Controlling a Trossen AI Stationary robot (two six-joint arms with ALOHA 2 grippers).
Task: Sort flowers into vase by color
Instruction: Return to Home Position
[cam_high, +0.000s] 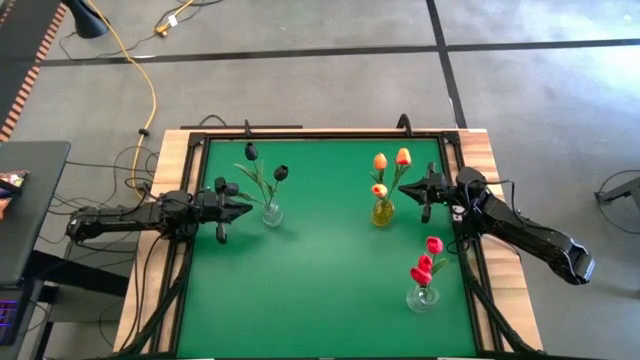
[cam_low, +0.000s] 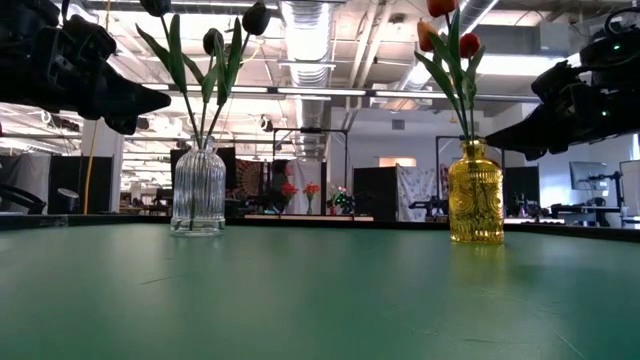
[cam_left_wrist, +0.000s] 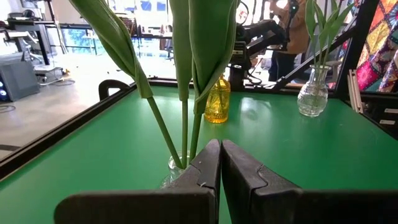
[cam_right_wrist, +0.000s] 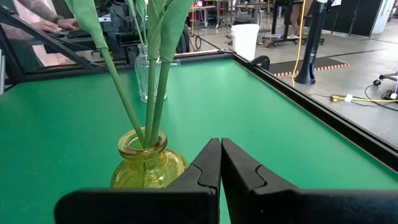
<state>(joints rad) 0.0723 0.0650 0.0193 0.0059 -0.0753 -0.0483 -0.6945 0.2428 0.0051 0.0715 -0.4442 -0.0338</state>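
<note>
Three vases stand upright on the green table. A ribbed clear vase (cam_high: 271, 213) (cam_low: 198, 190) holds the black tulips (cam_high: 281, 173) by their stems. A yellow vase (cam_high: 382, 213) (cam_right_wrist: 148, 163) holds the orange tulips (cam_high: 403, 156). A second clear vase (cam_high: 422, 297) holds the red tulips (cam_high: 433, 244). My left gripper (cam_high: 248, 209) (cam_left_wrist: 221, 144) is shut and hovers just left of the black-tulip vase (cam_left_wrist: 172, 168). My right gripper (cam_high: 404, 187) (cam_right_wrist: 221, 143) is shut and hovers just right of the yellow vase. Neither holds anything.
A raised black frame (cam_high: 320, 137) runs round the green mat, with wooden table edges outside it. Open green surface (cam_high: 320, 290) lies between the vases and toward the near edge. A person (cam_left_wrist: 292, 31) stands beyond the table.
</note>
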